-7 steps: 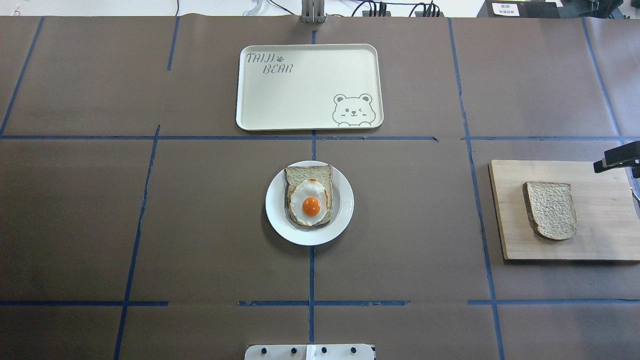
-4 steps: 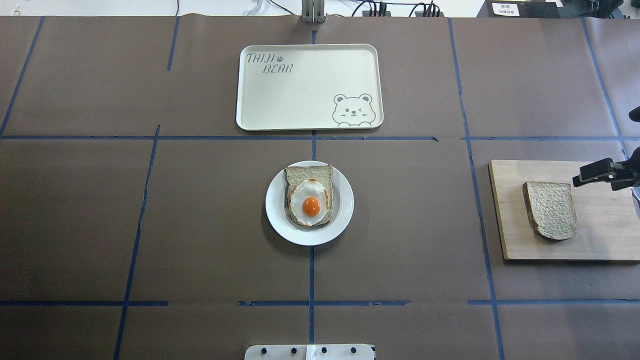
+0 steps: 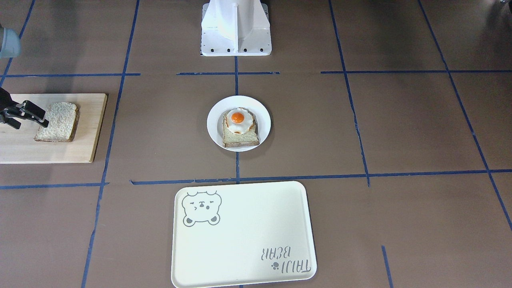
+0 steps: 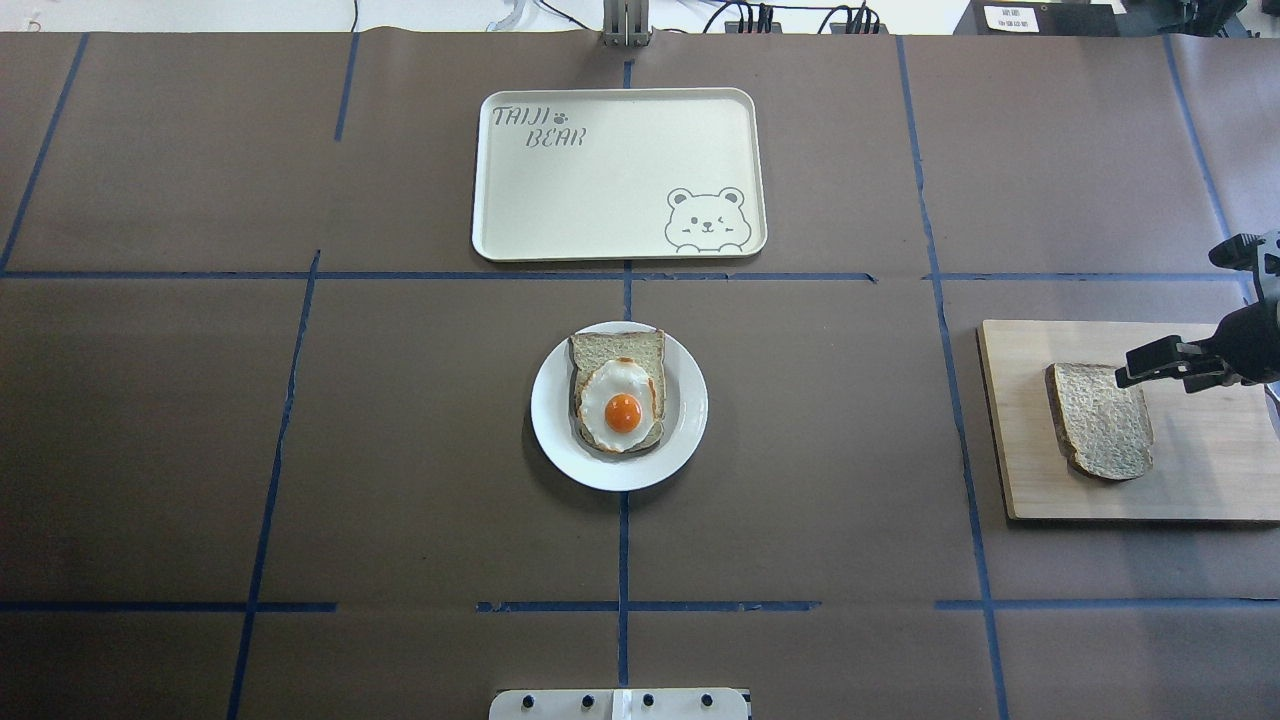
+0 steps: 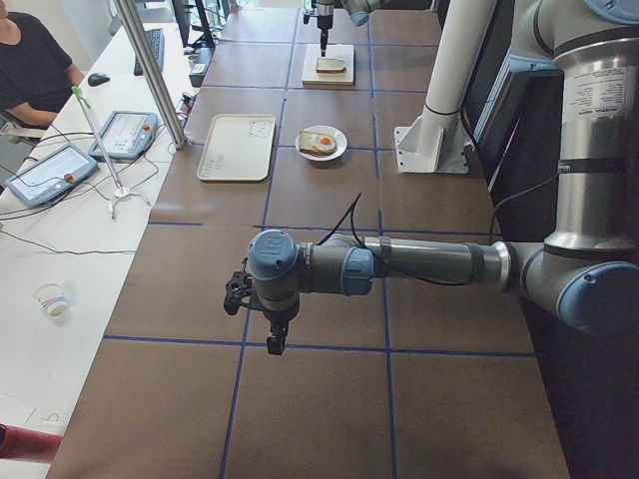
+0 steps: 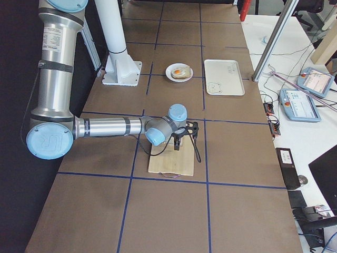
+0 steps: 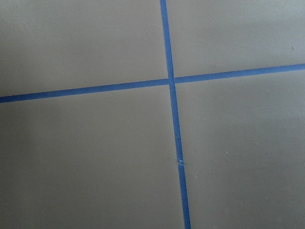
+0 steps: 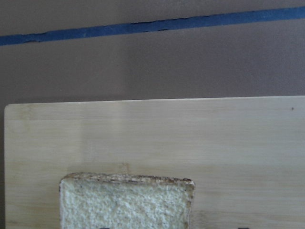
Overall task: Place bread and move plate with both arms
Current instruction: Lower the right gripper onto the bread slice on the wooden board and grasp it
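The bare bread slice [image 4: 1100, 420] lies flat on a wooden board [image 4: 1200, 480] at the right of the table. My right gripper [image 4: 1155, 378] hovers over the slice's far right corner and is open. In the right wrist view the slice [image 8: 126, 202] sits at the bottom between the dark fingertips. The white plate [image 4: 690, 420] stands at the table's centre and carries a toast slice topped with a fried egg [image 4: 620, 405]. My left gripper [image 5: 272, 344] shows only in the exterior left view, over bare table far from the plate. I cannot tell whether it is open or shut.
A cream rectangular tray with a bear drawing [image 4: 600, 180] lies beyond the plate. The white robot base [image 3: 236, 28] stands at the near table edge. Blue tape lines cross the brown table cover [image 7: 174, 119].
My right gripper has come in from the right edge, leftward and toward the bread, and now hangs over the slice's corner. Bread and plate have not moved.
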You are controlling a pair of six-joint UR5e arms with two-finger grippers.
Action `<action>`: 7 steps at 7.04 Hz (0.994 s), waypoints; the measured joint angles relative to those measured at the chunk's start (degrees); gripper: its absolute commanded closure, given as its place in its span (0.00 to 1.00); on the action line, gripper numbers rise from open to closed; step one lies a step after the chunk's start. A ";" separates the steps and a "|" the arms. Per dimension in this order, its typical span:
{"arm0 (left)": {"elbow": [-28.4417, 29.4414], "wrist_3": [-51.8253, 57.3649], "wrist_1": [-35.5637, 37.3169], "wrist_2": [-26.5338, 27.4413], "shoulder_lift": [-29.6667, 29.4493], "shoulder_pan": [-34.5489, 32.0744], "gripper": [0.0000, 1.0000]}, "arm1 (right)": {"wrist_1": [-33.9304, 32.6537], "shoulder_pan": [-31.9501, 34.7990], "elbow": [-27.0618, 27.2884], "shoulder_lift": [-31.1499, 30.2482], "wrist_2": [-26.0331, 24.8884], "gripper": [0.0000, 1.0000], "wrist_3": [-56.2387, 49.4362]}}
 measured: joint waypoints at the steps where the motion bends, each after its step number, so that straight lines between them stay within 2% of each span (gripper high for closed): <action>1: 0.01 0.04 -0.01 0.00 0.00 0.00 0.00 | 0.13 -0.33 -0.22 0.09 -0.20 0.19 0.37; 7: -0.02 0.07 -0.01 -0.29 0.00 0.00 0.00 | 0.08 -3.11 -0.52 -1.16 -0.66 0.21 0.54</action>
